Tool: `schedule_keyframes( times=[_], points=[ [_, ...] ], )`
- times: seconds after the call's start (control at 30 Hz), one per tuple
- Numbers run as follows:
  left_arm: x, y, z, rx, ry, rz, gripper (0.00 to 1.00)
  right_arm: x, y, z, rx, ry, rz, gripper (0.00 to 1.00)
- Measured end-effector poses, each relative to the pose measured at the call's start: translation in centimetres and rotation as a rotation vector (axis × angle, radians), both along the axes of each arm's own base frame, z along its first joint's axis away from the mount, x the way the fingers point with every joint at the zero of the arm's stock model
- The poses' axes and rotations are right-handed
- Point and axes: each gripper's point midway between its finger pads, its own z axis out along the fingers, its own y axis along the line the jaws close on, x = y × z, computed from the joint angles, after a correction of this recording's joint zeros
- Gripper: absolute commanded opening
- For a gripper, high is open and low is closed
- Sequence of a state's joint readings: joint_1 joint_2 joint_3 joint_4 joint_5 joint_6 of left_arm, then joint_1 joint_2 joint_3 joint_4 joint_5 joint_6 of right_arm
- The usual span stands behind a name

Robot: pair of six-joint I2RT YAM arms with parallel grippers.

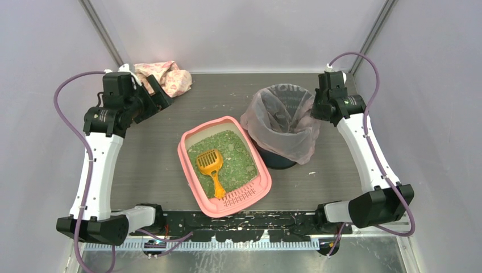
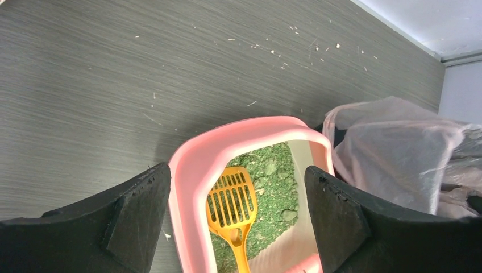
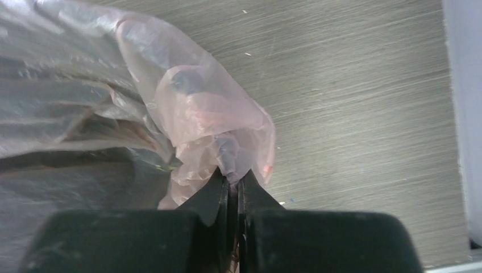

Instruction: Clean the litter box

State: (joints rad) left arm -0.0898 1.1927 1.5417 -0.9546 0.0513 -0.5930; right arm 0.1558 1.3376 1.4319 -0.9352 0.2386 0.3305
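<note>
The pink litter box [image 1: 183, 156] lies mid-table with green granules and an orange slotted scoop [image 1: 209, 162] in it, handle toward the grate lip at the near end. My left gripper [image 1: 160, 95] hovers at the back left, open and empty. In the left wrist view its fingers frame the litter box [image 2: 187, 170] and the scoop [image 2: 230, 199] far below; the left gripper [image 2: 237, 169] touches neither. My right gripper [image 1: 317, 108] is at the right rim of the bin. In the right wrist view the right gripper [image 3: 233, 177] is shut on a fold of the pinkish bag [image 3: 199, 108].
The dark round bin with its translucent pinkish bag [image 1: 281, 122] stands right of the litter box, nearly touching it. A crumpled pink-and-cream cloth [image 1: 169, 77] lies at the back left corner. Small bits of litter are scattered over the grey table [image 1: 148, 165].
</note>
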Motion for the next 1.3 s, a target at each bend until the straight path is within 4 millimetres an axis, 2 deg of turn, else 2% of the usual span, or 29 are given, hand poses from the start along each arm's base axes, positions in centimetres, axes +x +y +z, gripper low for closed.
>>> schedule_keyframes(
  times=[0.17,0.43,0.67,0.7,0.73,0.77,0.8,0.83,0.87,0.97,1.07,1.13,1.2,1.3],
  points=[
    [-0.1,0.2,-1.3,0.009,0.029,0.010,0.89,0.3,-0.9,0.0,-0.045,-0.001,-0.032,0.01],
    [-0.1,0.5,-3.7,0.024,0.078,0.026,0.91,2.6,-2.6,0.1,-0.057,-0.016,-0.141,0.01],
    [-0.6,1.5,-5.3,0.058,0.107,0.064,0.90,3.7,-5.7,0.3,-0.068,-0.047,-0.317,0.01],
    [-0.9,1.6,-5.8,0.063,0.116,0.068,0.90,3.7,-6.1,0.3,-0.066,-0.052,-0.340,0.04],
    [-1.2,1.7,-6.2,0.066,0.125,0.072,0.90,3.7,-6.5,0.3,-0.065,-0.056,-0.360,0.17],
    [-1.5,1.7,-6.9,0.068,0.139,0.074,0.90,3.7,-6.8,0.3,-0.065,-0.060,-0.377,0.37],
    [-1.9,1.8,-7.5,0.069,0.154,0.076,0.90,3.8,-7.1,0.4,-0.065,-0.064,-0.391,0.64],
    [-2.2,1.8,-8.1,0.067,0.166,0.078,0.90,4.0,-7.1,0.5,-0.057,-0.076,-0.400,0.84],
    [-2.5,1.8,-8.8,0.065,0.183,0.081,0.90,4.4,-7.2,0.7,-0.048,-0.095,-0.410,0.96],
    [-3.4,1.8,-10.4,0.055,0.223,0.091,0.92,5.0,-7.4,1.2,-0.036,-0.133,-0.426,1.00],
    [-3.8,1.7,-11.2,0.045,0.243,0.095,0.93,5.2,-7.5,1.8,-0.031,-0.166,-0.428,1.00],
    [-3.8,1.6,-11.3,0.023,0.250,0.092,0.98,4.7,-7.5,2.6,-0.024,-0.192,-0.428,1.00],
    [-3.9,1.3,-11.5,-0.012,0.253,0.079,1.00,4.1,-7.4,4.0,-0.013,-0.234,-0.427,1.00],
    [-4.4,0.8,-12.3,-0.057,0.269,0.056,1.00,2.5,-6.9,7.5,0.022,-0.339,-0.395,1.00]
  ],
)
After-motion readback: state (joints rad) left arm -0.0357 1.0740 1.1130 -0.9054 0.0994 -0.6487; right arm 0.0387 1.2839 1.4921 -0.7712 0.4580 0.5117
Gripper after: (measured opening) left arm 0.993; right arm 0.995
